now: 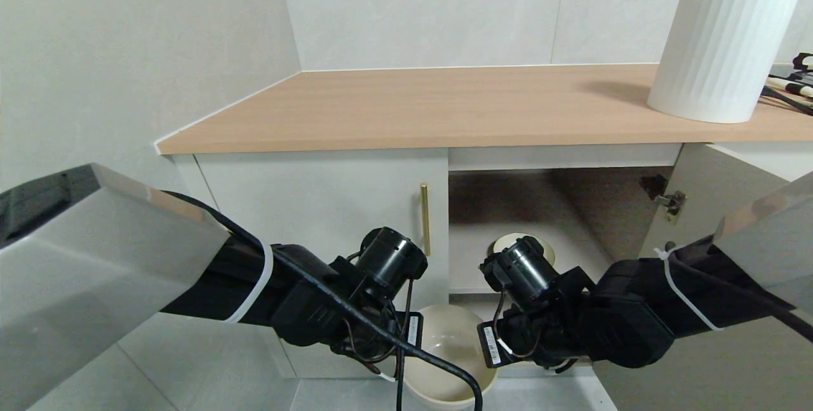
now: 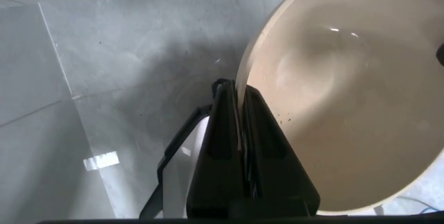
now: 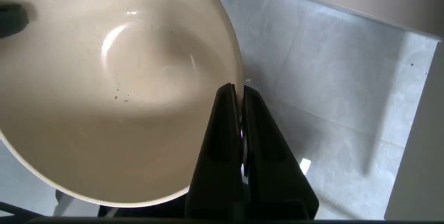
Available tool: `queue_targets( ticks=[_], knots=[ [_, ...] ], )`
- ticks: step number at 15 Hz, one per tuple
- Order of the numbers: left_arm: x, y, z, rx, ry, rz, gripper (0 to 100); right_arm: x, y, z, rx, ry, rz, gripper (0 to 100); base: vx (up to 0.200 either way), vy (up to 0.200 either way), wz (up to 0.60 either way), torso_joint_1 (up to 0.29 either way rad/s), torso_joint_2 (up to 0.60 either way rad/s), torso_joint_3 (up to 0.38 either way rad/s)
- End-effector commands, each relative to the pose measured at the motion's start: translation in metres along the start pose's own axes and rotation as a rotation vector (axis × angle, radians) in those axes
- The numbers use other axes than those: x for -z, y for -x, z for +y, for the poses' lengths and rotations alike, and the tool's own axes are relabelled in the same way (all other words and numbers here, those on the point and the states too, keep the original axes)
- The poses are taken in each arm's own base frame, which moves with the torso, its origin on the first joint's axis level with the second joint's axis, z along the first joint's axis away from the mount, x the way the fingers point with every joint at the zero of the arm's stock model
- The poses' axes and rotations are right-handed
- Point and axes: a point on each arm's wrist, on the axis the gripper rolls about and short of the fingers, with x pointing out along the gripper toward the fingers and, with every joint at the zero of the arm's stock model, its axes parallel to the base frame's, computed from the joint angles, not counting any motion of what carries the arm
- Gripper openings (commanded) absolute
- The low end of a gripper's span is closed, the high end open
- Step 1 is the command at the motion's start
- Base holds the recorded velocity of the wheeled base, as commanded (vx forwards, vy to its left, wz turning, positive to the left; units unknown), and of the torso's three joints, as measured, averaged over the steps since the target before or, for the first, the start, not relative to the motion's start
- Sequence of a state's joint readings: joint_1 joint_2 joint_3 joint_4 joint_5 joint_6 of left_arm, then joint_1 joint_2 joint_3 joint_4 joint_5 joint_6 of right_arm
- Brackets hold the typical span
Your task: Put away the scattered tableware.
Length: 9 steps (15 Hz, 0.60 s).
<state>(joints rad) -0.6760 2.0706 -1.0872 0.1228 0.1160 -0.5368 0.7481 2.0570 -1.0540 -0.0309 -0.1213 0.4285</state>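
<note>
A cream bowl [image 1: 450, 344] hangs low in front of the cabinet, above the grey tiled floor, held between both arms. My left gripper [image 2: 239, 89] is shut on the bowl's [image 2: 347, 99] rim on its left side. On the opposite side my right gripper [image 3: 238, 92] is shut on the rim of the same bowl [image 3: 118, 92]. The bowl has nothing in it apart from a few dark specks. Another cream dish [image 1: 506, 244] sits on the shelf inside the open cabinet, mostly hidden behind my right wrist.
The cabinet's left door [image 1: 330, 208] is closed, with a gold handle [image 1: 424, 219]. Its right door [image 1: 705, 188] is swung open. On the wooden counter [image 1: 413, 106] stand a white ribbed container [image 1: 724, 49] and some utensils [image 1: 794, 84] at the far right.
</note>
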Motion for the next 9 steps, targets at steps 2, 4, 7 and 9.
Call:
queue_targets(
  ticks=[2, 4, 7, 9],
  knots=[
    [0.0001, 0.0, -0.0001, -0.002, -0.001, 0.0, 0, 0.0007, -0.001, 0.0, 0.003, 0.002, 0.004, 0, 0.0, 0.0, 0.0, 0.0, 0.0, 0.0],
    [0.0, -0.0006, 0.0004, -0.004, 0.001, 0.001, 0, 0.0007, -0.001, 0.0, 0.003, 0.002, 0.004, 0, 0.0, 0.0, 0.0, 0.0, 0.0, 0.0],
    [0.0, -0.0006, 0.0004, -0.005, 0.001, 0.0, 100, 0.0007, -0.001, 0.0, 0.003, 0.003, 0.004, 0, 0.0, 0.0, 0.0, 0.0, 0.0, 0.0],
    [0.0, -0.0011, 0.0004, -0.005, 0.001, 0.0, 100, 0.0011, -0.0011, -0.0002, 0.004, 0.003, 0.005, 0, 0.0, 0.0, 0.0, 0.0, 0.0, 0.0]
  ],
)
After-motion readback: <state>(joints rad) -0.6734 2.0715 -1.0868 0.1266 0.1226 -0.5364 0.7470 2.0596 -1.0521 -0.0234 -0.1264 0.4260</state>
